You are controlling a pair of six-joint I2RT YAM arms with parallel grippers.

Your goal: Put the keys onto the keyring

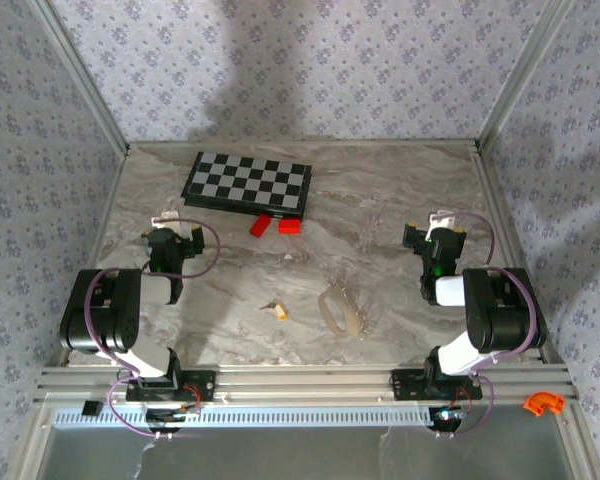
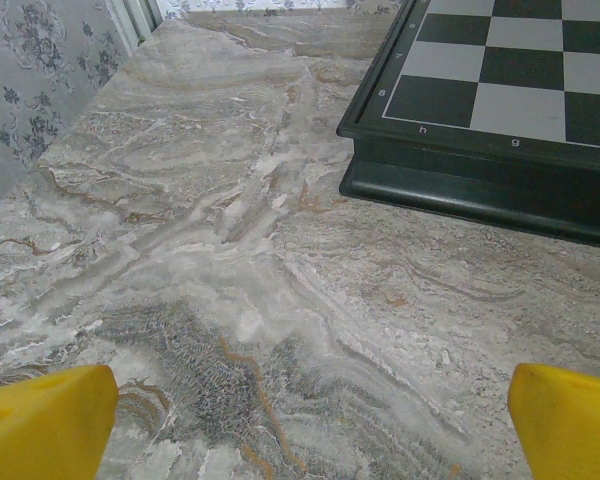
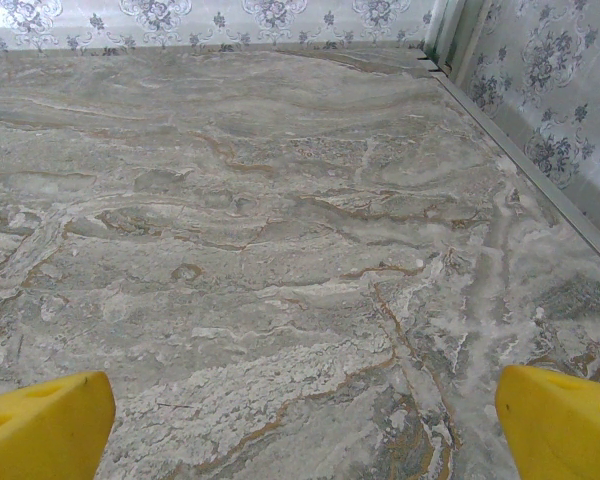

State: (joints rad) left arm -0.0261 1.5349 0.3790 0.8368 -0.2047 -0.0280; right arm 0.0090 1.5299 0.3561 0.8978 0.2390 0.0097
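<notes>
**Near to far.** The key (image 1: 278, 310) and the keyring (image 1: 340, 308) lie near each other but apart on the marble table (image 1: 380, 200), behind and between the two pincers. The key is nearer the left gripper (image 1: 172, 232), the keyring nearer the right gripper (image 1: 433, 228). Both pincers are released, jaws spread wide, grasping and touching nothing, with marble between the yellow fingers (image 2: 45, 420). Ahead and to the right of the left gripper lie two red blocks (image 1: 260, 226), then the chessboard (image 2: 500, 100). Ahead of the right gripper, marble runs to the papered wall (image 3: 230, 15).
</notes>
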